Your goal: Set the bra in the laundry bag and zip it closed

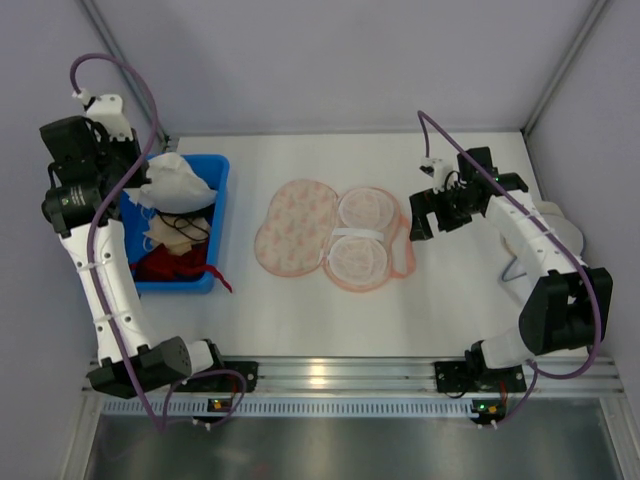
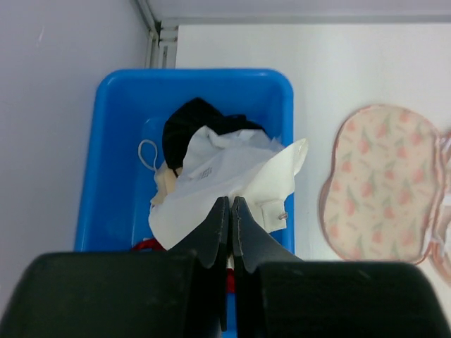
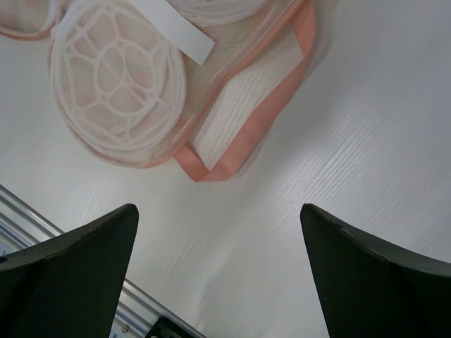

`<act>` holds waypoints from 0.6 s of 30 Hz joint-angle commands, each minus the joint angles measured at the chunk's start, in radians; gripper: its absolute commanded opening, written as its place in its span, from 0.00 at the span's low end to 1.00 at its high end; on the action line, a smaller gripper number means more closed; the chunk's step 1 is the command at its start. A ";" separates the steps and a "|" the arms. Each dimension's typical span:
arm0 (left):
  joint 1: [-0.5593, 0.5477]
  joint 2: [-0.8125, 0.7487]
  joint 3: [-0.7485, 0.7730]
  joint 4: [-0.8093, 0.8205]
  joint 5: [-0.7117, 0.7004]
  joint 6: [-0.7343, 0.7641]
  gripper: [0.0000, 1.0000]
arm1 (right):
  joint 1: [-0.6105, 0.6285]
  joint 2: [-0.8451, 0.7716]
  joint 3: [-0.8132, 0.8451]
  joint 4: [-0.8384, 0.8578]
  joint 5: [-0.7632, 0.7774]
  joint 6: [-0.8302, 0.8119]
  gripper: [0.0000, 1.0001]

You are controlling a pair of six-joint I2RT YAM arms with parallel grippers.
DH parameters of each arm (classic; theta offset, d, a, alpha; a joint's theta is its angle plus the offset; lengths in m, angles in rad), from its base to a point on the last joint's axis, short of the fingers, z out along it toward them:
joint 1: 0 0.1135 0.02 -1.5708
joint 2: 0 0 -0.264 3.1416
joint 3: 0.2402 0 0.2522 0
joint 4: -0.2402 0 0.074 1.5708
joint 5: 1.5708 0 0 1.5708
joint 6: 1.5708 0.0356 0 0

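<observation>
The bra (image 2: 218, 169), a pale white garment, is bunched at the tips of my left gripper (image 2: 230, 201), which is shut on it above the blue bin (image 2: 197, 74). From the top view the bra (image 1: 175, 180) sits on top of the bin's pile beside my left gripper (image 1: 150, 185). The laundry bag (image 1: 330, 235) lies spread open mid-table, with its printed peach lobe (image 2: 380, 183) on the left and its mesh lobes on the right. My right gripper (image 1: 420, 212) hovers open just right of the bag. In its own view it (image 3: 218, 208) holds nothing, and the bag's pink rim (image 3: 239, 134) lies ahead.
The blue bin (image 1: 222, 200) at the left holds black (image 2: 194, 116), beige and red (image 1: 165, 268) garments. Two white round domes (image 1: 365, 210) rest in the bag's right half, one seen close up (image 3: 116, 77). An aluminium rail (image 1: 330, 375) runs along the near table edge.
</observation>
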 commanded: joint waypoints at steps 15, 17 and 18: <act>0.003 0.016 0.249 0.572 0.360 -0.364 0.00 | -0.023 -0.028 0.023 0.082 0.001 0.040 0.99; -0.009 0.062 0.292 0.578 0.374 -0.396 0.00 | -0.031 -0.028 0.006 0.094 0.000 0.047 0.99; -0.035 0.088 0.322 0.580 0.374 -0.401 0.00 | -0.037 -0.026 -0.002 0.103 -0.008 0.048 1.00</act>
